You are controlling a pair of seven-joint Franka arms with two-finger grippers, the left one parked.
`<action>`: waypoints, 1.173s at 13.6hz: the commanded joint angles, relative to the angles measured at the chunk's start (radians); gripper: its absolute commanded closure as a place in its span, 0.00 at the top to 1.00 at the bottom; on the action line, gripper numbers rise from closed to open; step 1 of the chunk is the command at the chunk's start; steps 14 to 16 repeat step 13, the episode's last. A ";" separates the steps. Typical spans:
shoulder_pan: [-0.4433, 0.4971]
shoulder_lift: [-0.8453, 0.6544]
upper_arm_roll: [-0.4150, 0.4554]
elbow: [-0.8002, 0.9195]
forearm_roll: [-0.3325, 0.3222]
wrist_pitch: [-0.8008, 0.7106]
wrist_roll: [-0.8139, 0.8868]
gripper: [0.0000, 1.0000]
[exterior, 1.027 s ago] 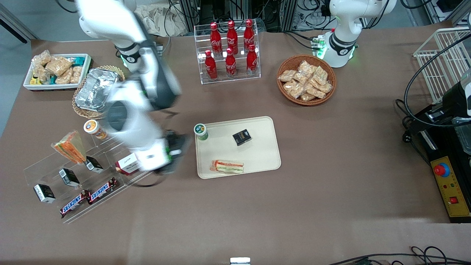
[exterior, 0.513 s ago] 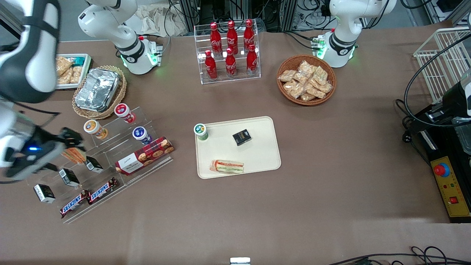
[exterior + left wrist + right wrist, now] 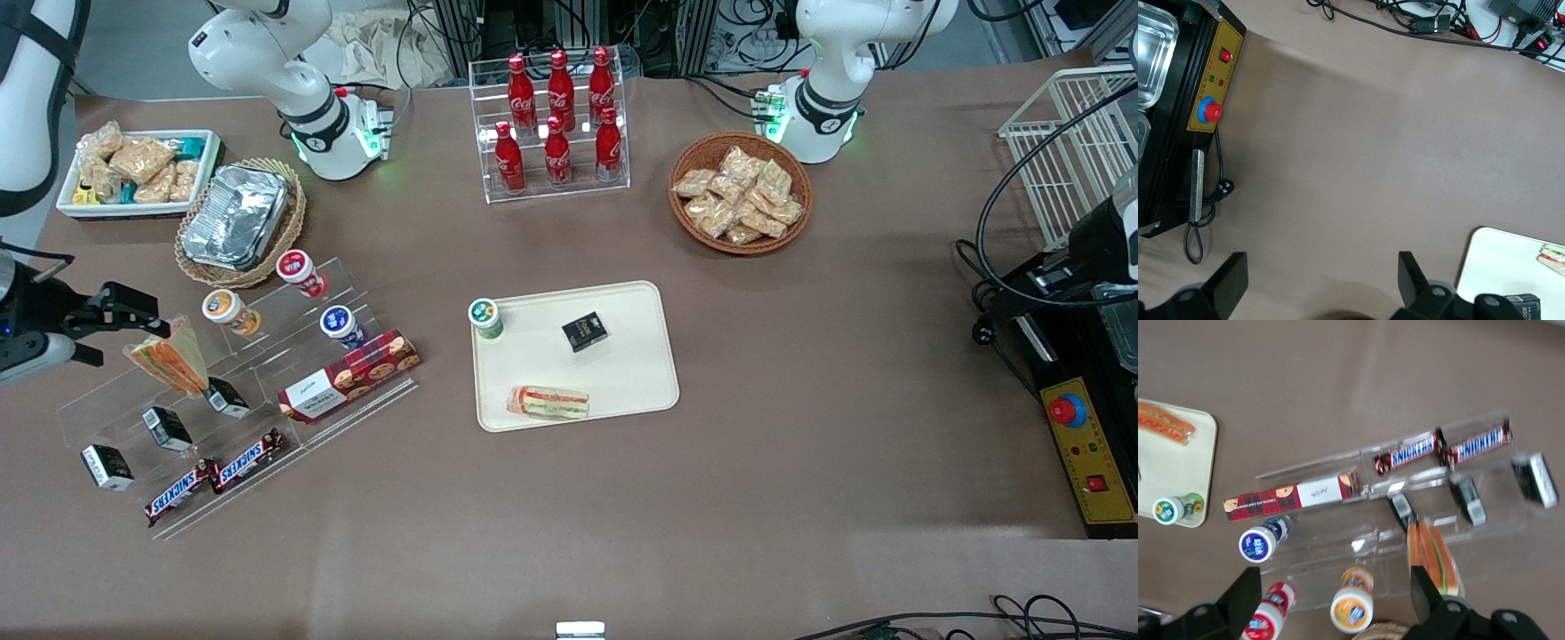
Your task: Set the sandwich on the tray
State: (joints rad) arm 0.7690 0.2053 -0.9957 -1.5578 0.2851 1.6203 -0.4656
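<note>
The sandwich [image 3: 548,402], pale bread with red and green filling, lies flat on the cream tray [image 3: 631,378], at the tray edge nearest the front camera. It also shows in the right wrist view [image 3: 1163,422] on the tray [image 3: 1179,470], and in the left wrist view [image 3: 1553,254]. My right gripper [image 3: 120,322] is open and empty. It hovers far from the tray, toward the working arm's end of the table, above the clear display rack [image 3: 267,382] and beside the orange-striped sandwich [image 3: 169,354]. In the right wrist view the gripper [image 3: 1335,597] is open above small cups.
A green-lidded cup [image 3: 485,316] and a black box [image 3: 584,332] sit on the tray. The rack holds cups, a biscuit box [image 3: 348,375], Snickers bars [image 3: 216,476] and black boxes. A foil tray in a basket [image 3: 234,216], a cola rack [image 3: 556,120] and a snack basket [image 3: 740,193] stand farther back.
My right arm has swung away from beside the tray to the working arm's end of the table, above the rack. The sandwich has stayed still on the tray.
</note>
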 commanded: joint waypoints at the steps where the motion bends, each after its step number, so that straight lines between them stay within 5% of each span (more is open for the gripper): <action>1: 0.018 -0.066 0.005 0.021 -0.104 -0.062 0.193 0.99; 4: -0.026 -0.130 0.067 0.028 -0.188 -0.094 0.286 0.99; 10: -0.515 -0.195 0.541 0.027 -0.238 -0.096 0.282 0.99; 16: -0.588 -0.195 0.588 0.027 -0.231 -0.102 0.278 0.99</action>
